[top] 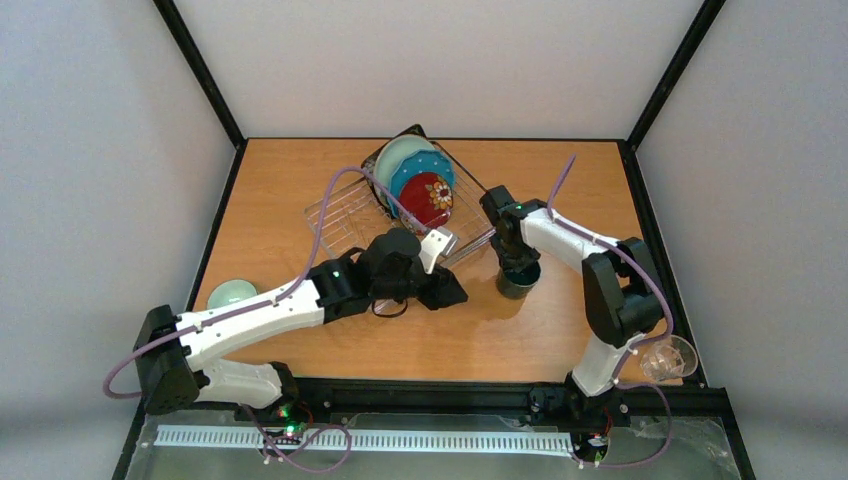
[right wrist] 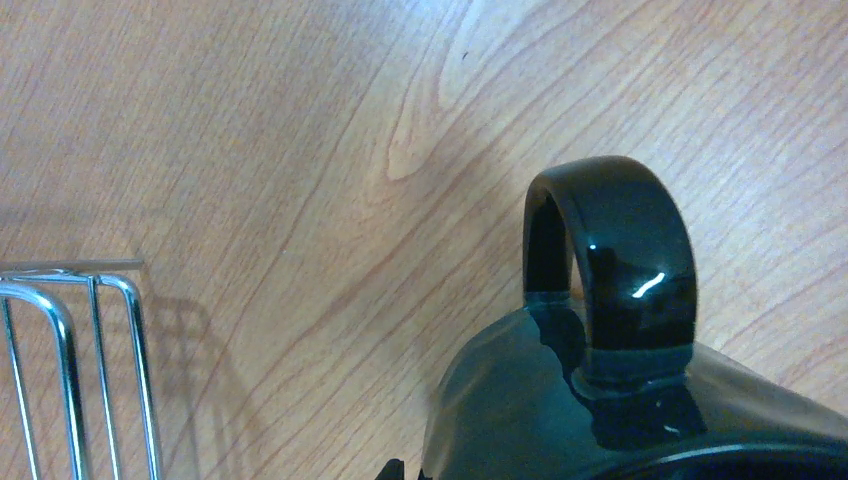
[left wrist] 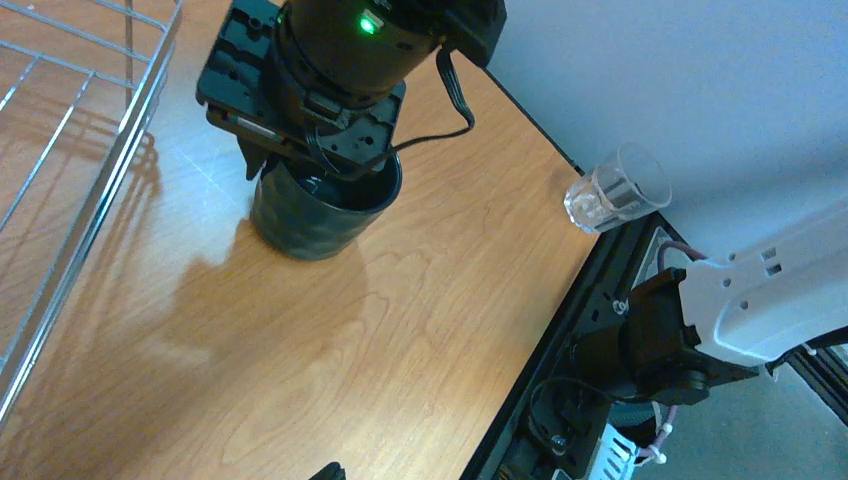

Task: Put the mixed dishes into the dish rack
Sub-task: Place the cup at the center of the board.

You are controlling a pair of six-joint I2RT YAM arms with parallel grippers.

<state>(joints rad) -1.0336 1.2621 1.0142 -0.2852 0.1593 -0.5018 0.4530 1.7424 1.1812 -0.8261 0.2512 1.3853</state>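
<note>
1. Reference: clock directions are read over the table (top: 300,170) in the overhead view, with 12 at the far edge and 6 at the arm bases.
2. Rack (top: 340,215): sits at 12 o'clock from the table centre, turned at an angle to the table edges.
3. Rack load: 3 plates stand on edge in its right half. The mint plate (top: 400,158) is farthest toward 12, then the blue plate (top: 410,180), then the red plate (top: 428,197). The left half shows bare wire.
4. Dark mug (left wrist: 310,225): stands upright on the table at 3 o'clock from the centre, just beside the rack's near-right corner and outside the rack. Its handle fills the right wrist view.
5. Right gripper (top: 515,262): set down over the mug mouth, jaws clamped on the mug wall. 1 finger shows against the outside; the other is hidden inside.
6. Left gripper (top: 455,292): close to the table centre, at 9 o'clock of the mug and apart from it. Jaws are spread wide with nothing between them.
7. Bowl (top: 232,293): on the table at 8 o'clock, at the left edge, well apart from the rack.
8. Glass (left wrist: 615,190): stands upright at 4 o'clock, at the near-right corner.
</note>
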